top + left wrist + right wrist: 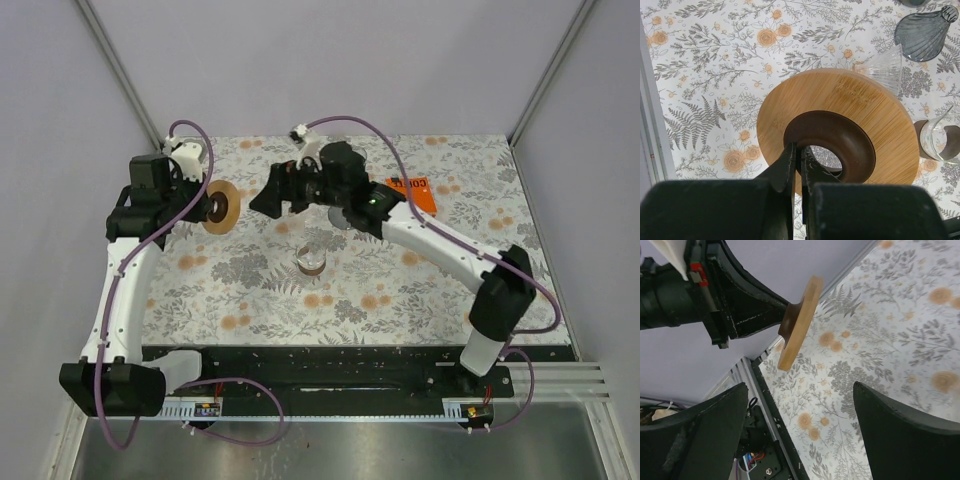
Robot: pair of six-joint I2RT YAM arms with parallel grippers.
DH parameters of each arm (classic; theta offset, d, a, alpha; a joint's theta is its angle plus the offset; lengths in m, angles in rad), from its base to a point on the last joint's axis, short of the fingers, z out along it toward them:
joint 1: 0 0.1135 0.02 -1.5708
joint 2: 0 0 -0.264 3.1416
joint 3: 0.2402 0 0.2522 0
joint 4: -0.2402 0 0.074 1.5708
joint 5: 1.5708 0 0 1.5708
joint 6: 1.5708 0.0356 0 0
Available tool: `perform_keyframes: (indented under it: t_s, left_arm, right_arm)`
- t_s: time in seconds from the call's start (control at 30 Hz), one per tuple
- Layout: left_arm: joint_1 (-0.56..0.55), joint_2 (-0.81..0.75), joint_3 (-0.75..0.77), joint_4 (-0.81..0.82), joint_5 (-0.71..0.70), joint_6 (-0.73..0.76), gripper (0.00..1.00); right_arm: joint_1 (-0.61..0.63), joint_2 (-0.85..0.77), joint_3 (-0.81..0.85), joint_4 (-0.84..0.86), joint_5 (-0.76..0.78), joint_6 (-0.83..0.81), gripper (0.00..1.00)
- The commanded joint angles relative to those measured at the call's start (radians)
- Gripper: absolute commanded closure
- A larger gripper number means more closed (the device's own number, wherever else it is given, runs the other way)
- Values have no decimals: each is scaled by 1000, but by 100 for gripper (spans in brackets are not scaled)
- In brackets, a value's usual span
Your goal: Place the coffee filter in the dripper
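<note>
My left gripper is shut on the brown inner rim of a round wooden ring and holds it on edge above the table's left side. Its fingertips pinch the rim. A clear ribbed glass cone lies beyond the ring. A grey ribbed dripper-like piece lies further right and also shows in the top view. My right gripper is open and empty and faces the ring from the right. I cannot make out a coffee filter.
A small glass cup with a brown band stands mid-table and also shows in the left wrist view. An orange card lies at the back right. The floral mat ends at a black rail in front.
</note>
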Motion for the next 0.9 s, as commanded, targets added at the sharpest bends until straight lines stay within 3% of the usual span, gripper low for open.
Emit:
perform_keyframes:
  t_s: [0.0, 0.17, 0.3, 0.53, 0.6, 0.63, 0.67, 0.73, 0.8, 0.87]
  left_arm:
    - [4, -43, 7, 16, 0, -7, 100]
    - [-22, -52, 1, 15, 0, -3, 100]
    - [-23, -58, 5, 15, 17, -6, 100]
    - [-25, -75, 25, -23, 46, -3, 100]
    - [-25, -77, 36, -39, 60, -13, 100]
    - [-25, -78, 47, -51, 77, -24, 100]
    - [-25, -75, 67, -68, 89, -32, 95]
    - [-25, -72, 125, -106, 120, -53, 68]
    - [-23, -69, 181, -147, 161, -78, 47]
    - [-23, -71, 229, -175, 215, -107, 33]
  right_arm:
    - [43, 109, 120, 23, -61, 82, 8]
    - [51, 195, 172, 103, -147, 144, 14]
    - [54, 266, 255, 37, -169, 138, 25]
    - [52, 315, 313, -6, -210, 104, 85]
    - [52, 291, 312, -43, -181, 44, 100]
    - [52, 272, 309, -66, -158, -3, 100]
    - [52, 246, 298, -79, -143, -66, 100]
    - [52, 182, 266, -103, -76, -195, 100]
    - [54, 93, 205, -87, 36, -343, 100]
    - [54, 3, 110, -13, 138, -501, 100]
